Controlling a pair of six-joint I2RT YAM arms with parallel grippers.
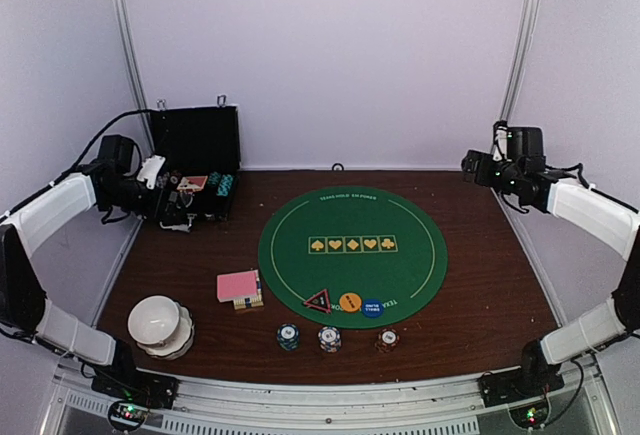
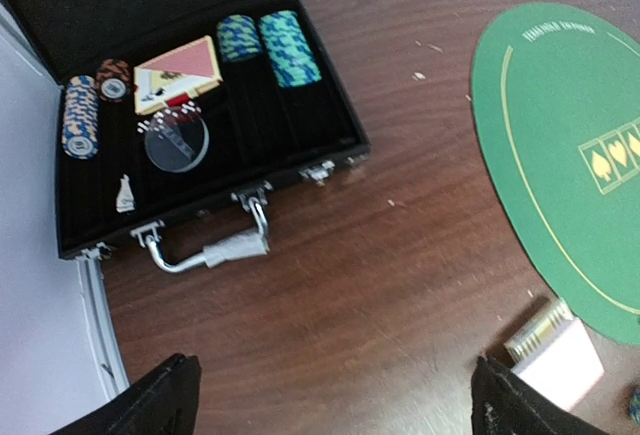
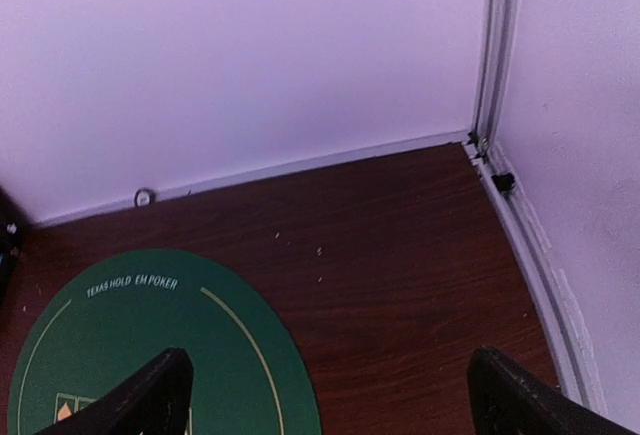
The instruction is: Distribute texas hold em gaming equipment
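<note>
Teal chip stack (image 1: 288,336), dark chip stack (image 1: 329,338) and red chip stack (image 1: 387,338) stood in a row at the near edge of the worktop (image 1: 480,285). They were apart from one another and just off the near rim of the green mat (image 1: 410,255). White bowl stack (image 1: 160,326) sat to their left, dome up, well apart from the chips. Pink-backed card deck (image 1: 238,284) lay flat beside the mat's left rim, with a gold-striped item (image 1: 248,303) touching its near side; could not tell what that was. Triangle marker (image 1: 318,301), orange button (image 1: 349,302) and blue button (image 1: 372,307) lay close side by side along the mat's near edge, the triangle at the rim. Five yellow suit boxes (image 1: 352,244) were printed across the mat's middle. Black case (image 2: 320,130) stood open at the far left of the worktop, lid upright and handle (image 2: 205,252) toward the arms. Its slots held two teal chip rows (image 2: 288,47), a dark-and-orange chip row (image 2: 79,115), a red-backed deck (image 2: 178,75) and a clear disc (image 2: 175,140). Left tool (image 2: 332,363) hung above bare worktop just on the near side of the case, jaws spread wide with nothing between them. Right tool (image 3: 331,353) hung at the far right above bare worktop to the right of the mat, near the back corner, jaws equally wide and gripping nothing.
</note>
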